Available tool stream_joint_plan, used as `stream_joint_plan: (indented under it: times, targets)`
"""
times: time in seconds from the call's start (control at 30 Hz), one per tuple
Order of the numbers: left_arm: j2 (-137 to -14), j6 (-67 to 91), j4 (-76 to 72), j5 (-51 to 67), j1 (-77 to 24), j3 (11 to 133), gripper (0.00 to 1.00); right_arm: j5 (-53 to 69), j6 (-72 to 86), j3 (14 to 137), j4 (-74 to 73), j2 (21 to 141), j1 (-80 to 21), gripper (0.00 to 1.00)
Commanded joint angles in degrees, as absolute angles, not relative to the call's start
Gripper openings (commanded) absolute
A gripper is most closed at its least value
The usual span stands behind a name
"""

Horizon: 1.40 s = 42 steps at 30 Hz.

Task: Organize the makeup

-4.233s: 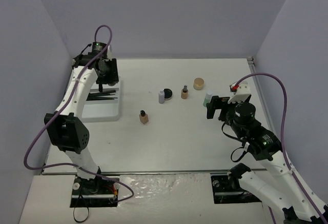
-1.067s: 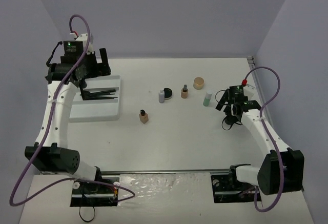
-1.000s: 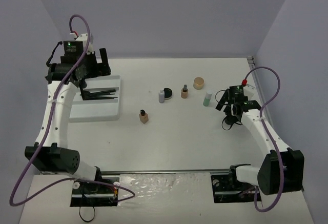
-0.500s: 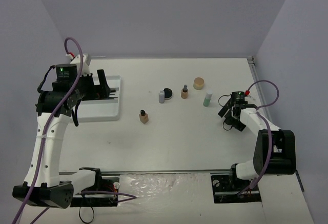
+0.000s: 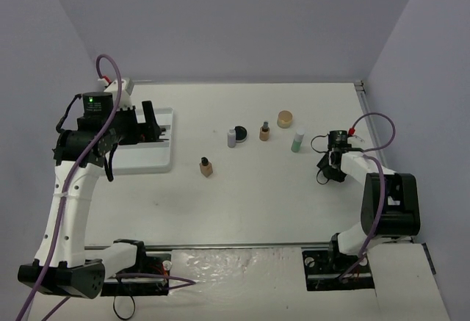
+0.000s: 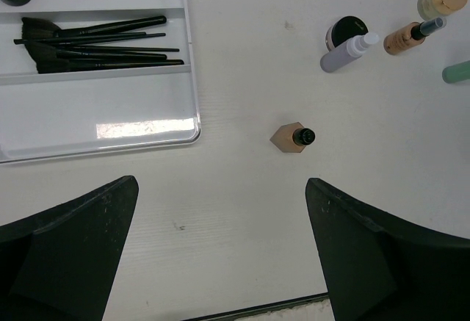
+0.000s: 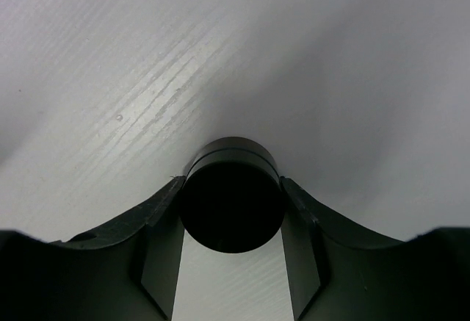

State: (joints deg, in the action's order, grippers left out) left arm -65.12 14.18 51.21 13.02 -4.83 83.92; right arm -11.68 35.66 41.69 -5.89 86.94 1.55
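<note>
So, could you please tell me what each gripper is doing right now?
Left gripper: open, empty.
Right gripper: closed on the black round pot.

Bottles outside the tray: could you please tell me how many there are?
4: the beige bottle nearest the tray, then the grey bottle, the tan bottle and the green-white bottle in a row farther back. None appears hidden.

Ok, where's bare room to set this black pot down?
Free for the black pot: the wide compartment of the tray below the brushes, and the table between the tray and the tan bottle. Crowded: the brush slot, and the far cluster around the grey bottle.
</note>
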Motion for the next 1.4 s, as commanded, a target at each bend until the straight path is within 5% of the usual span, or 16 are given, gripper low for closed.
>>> stream_joint_plan:
  times: [0.0,0.17,0.4,0.63,1.07,1.37]
  targets:
    - [-64.6,14.7,50.1,13.7,-5.6,85.5,0.97,-13.3,33.0,42.8,-4.1,84.8,0.1,0.29]
    - [-65.7,14.9,49.7,14.4,-6.5,86.1,0.97,-12.7,31.1,41.5,-4.6,78.8,-10.3,0.01]
    - [-67.5,13.9,49.3,14.1,-10.0,86.0,0.97,-10.5,26.2,43.8,-3.4,75.2,-27.1,0.0]
    - [-69.4,13.4,48.3,11.5,-15.7,85.9,0.97,-8.7,15.5,52.4,0.8,84.7,-44.2,0.01]
    - [-70.2,14.0,48.2,9.2,-20.3,84.7,0.97,0.7,7.3,54.0,5.6,96.2,-47.7,0.2]
    - [-70.9,13.2,49.6,8.9,-20.5,85.9,0.97,1.6,7.5,52.3,6.2,96.2,-47.7,0.7]
